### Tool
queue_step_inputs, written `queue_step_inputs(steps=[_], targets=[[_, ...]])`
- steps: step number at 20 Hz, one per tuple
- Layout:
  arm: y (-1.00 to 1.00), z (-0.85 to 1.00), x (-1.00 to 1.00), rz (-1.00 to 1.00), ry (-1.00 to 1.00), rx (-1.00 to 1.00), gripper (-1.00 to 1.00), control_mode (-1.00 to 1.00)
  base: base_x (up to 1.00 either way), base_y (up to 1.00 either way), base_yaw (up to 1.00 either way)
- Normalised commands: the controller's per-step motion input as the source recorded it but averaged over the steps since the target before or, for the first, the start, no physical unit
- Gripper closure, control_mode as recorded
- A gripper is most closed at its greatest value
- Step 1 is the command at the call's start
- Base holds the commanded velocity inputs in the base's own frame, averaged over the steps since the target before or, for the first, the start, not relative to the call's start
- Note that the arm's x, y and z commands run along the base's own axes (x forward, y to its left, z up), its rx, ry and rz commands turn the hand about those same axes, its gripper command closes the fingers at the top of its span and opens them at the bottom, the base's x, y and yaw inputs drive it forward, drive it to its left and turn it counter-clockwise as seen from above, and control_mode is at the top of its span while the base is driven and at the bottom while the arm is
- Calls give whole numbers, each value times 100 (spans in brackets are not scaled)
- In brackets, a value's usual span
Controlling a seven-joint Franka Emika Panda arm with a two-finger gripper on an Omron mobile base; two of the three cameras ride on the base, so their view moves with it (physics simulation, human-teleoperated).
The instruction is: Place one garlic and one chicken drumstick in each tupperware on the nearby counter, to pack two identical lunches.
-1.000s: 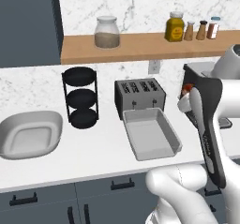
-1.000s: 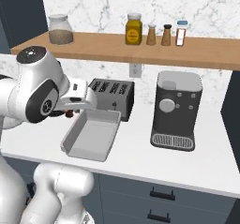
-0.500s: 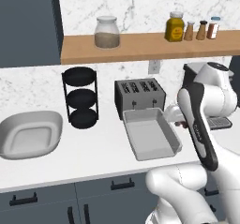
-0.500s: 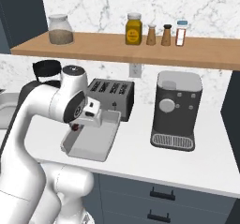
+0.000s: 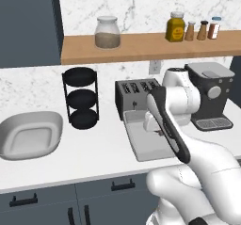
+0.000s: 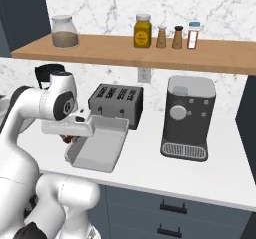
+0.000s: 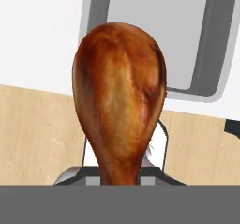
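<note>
An orange-brown chicken drumstick (image 7: 119,101) hangs in my gripper (image 6: 68,137), which is shut on its thin bone end. The hand hovers at the front left side of the rectangular tupperware (image 6: 97,150), whose bare light-grey floor (image 7: 154,35) lies just beyond the drumstick in the hand view. My forearm crosses this same tray (image 5: 141,146) in the left base view. The rounded oval tupperware (image 5: 29,135) sits far left on the white counter (image 5: 94,158) with nothing in it. The garlic is out of view.
A dark slotted toaster (image 6: 116,102) stands right behind the tray and a coffee machine (image 6: 188,118) to its right. A black tiered rack (image 5: 81,97) stands between the two containers. The wooden shelf (image 5: 150,43) with jars runs above.
The arm has swung left and down from beside the coffee machine, carrying the drumstick to the rectangular tray. The gripper stayed shut throughout.
</note>
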Motion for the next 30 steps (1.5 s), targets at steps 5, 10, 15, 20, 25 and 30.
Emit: queue_step_inputs(steps=[5, 10, 15, 20, 25, 30], targets=[[-10, -27, 99, 0, 3, -5, 100, -100, 0, 0, 0], [-34, -58, 95, 0, 0, 3, 100, -100, 0, 0, 0], [-3, -99, 52, 0, 1, 0, 100, -100, 0, 0, 0], [0, -64, 6, 0, 4, 0, 100, -100, 0, 0, 0], [-1, -22, 0, 0, 14, 0, 100, -100, 0, 0, 0], [-19, 0, 6, -1, 11, 0, 100, -100, 0, 0, 0]])
